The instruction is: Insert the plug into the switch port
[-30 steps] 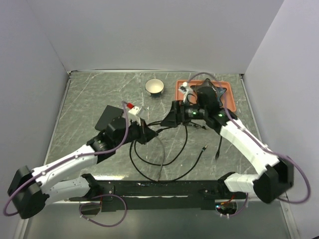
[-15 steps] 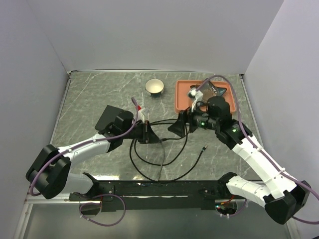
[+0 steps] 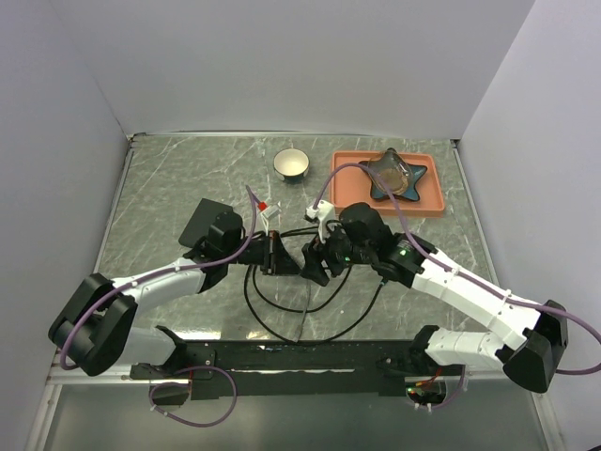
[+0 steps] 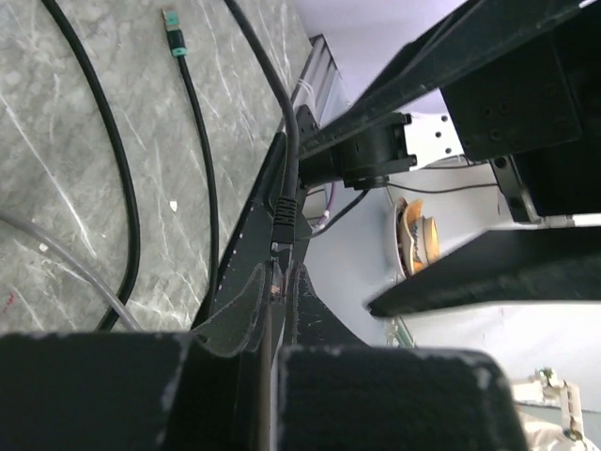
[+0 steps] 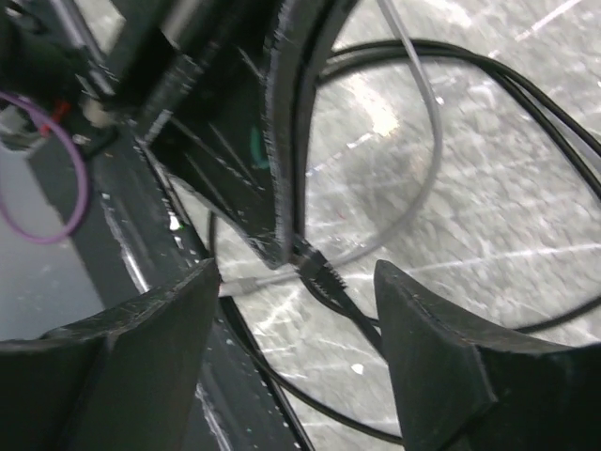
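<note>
My left gripper is shut on the plug of a black cable, which loops over the marble table. In the left wrist view the fingertips pinch the plug, and its cable runs up and away. The black switch lies flat behind the left arm, which partly covers it; its port does not show. My right gripper faces the left one from the right. It is open, and in the right wrist view the plug's ribbed boot lies between its fingers without touching them.
A white bowl stands at the back centre. An orange tray at the back right carries a dark star-shaped dish. A loose green-tipped cable end lies on the table. A black rail runs along the near edge.
My right gripper has moved toward the near edge, to just right of the left gripper, its jaws narrowing a little. The left gripper keeps its hold on the plug and has barely moved over the last half second.
</note>
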Tool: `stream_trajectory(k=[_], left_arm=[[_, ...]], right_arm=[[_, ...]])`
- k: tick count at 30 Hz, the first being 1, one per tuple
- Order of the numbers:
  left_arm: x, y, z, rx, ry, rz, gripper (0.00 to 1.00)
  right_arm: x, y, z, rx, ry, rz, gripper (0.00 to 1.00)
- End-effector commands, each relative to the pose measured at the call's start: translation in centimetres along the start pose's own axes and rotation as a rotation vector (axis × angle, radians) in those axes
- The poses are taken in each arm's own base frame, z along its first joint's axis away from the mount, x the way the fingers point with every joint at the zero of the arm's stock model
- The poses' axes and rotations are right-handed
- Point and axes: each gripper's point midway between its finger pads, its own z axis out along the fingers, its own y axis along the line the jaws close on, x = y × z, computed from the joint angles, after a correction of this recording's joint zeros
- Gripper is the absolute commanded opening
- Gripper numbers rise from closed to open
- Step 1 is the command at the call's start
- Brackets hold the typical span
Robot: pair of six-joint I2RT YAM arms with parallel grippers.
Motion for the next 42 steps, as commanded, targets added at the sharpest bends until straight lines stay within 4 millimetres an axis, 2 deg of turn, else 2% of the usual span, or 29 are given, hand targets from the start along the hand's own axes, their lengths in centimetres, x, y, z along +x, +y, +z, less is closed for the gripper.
stream_trajectory(k=[1,20,22,27,31,36,39,40,42], left_arm=[[-0.2,-1.9,-0.6,0.078,-0.002,0.074,0.01],[-0.4,-1.8,-1.6,0.049,-0.03,0.087,0.01],[-0.4,-1.8,-1.6,0.049,-0.03,0.086,0.01],[-0.4,-1.9,-1.6,0.047,-0.033,0.087,0.01],[-0.4,-1.8,-1.6,0.046,-0.031,0.085,0.01],[-0.3,-1.5,-1.4,0.045,-0.022,0.076,0.01],[-0.2,-1.2,-1.3,0.043,-0.018,0.069,0.01],[-0.3,-1.2,-1.3,0.042,-0.019,0.067,0.01],[-0.4,-1.0,-1.2,0.031,-0.024,0.064,0.01]], right_arm=[[-1.1,-0.7,-0.7,0.076,-0.036,-0.058,0.72],[0.9,0.5,0.7,0.153,0.044,-0.163,0.64],[1.0,-0.2,0.8,0.197,0.059,-0.161,0.61],[1.1,-0.4,1.4,0.228,0.083,-0.173,0.52],[1.0,-0.8,1.5,0.273,0.084,-0.181,0.37],[0.5,-0.4,1.5,0.286,0.064,-0.199,0.33],[-0.2,-0.4,1.1,0.303,0.025,-0.202,0.21],[-0.4,-0.3,1.1,0.305,0.014,-0.204,0.12],[-0.7,-0.2,0.8,0.304,-0.006,-0.204,0.03]])
